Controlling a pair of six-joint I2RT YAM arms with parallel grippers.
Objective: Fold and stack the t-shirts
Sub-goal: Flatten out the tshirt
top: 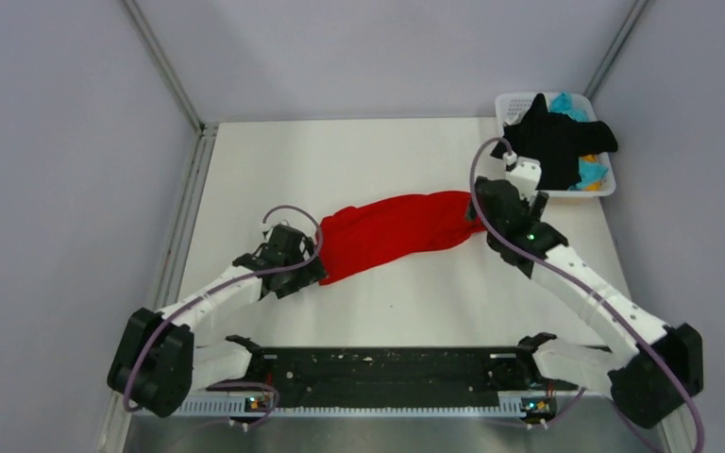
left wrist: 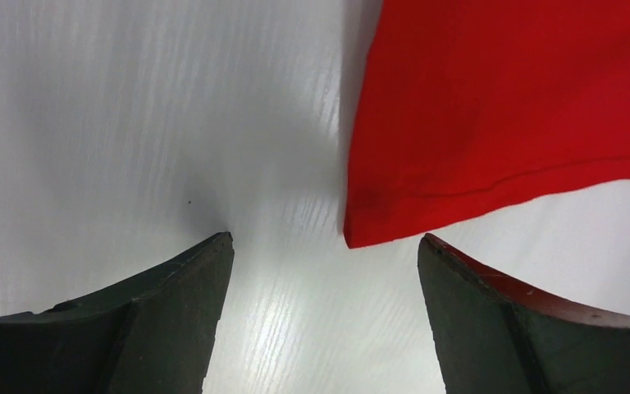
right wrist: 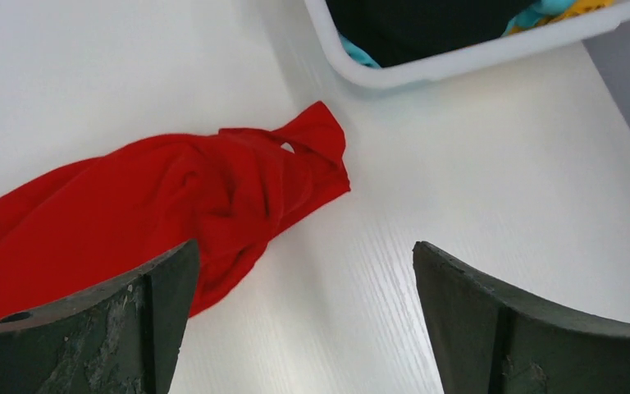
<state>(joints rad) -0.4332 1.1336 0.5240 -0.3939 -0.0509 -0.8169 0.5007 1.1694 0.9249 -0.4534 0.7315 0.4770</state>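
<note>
**While left gripper and right gripper both stand spread, red t-shirt lies unheld on bench**

Bench: white, flat, carries everything.

Red t-shirt: biggest item on it. It is bunched lengthwise into a thick band across the middle, running from the left gripper to the right gripper, with the right end slightly further back. It rests on the bench along its whole length.

Basket: white plastic, far right corner of the bench, near the right gripper. The shirt's bunched end stops short of its wall, so the two are apart.

Black t-shirt: heaped in the basket, spilling over the left and right rims.

Left gripper: low over the bench at the red t-shirt's left end, jaws wide. In the wrist view a flat, hemmed corner of the shirt lies just ahead of the gap between the jaws, nearer the right one. Not pinched.

Right gripper: at the shirt's other end, jaws wide, only bare bench between them. In the wrist view the twisted end of the shirt lies ahead and to the left. The left jaw overlaps the cloth in view, and I can't tell whether they touch.

Cyan cloth: in the basket, showing behind and to the right of the black t-shirt.

Orange cloth: small bit beside the cyan, at the basket's right side, mostly covered.
</note>
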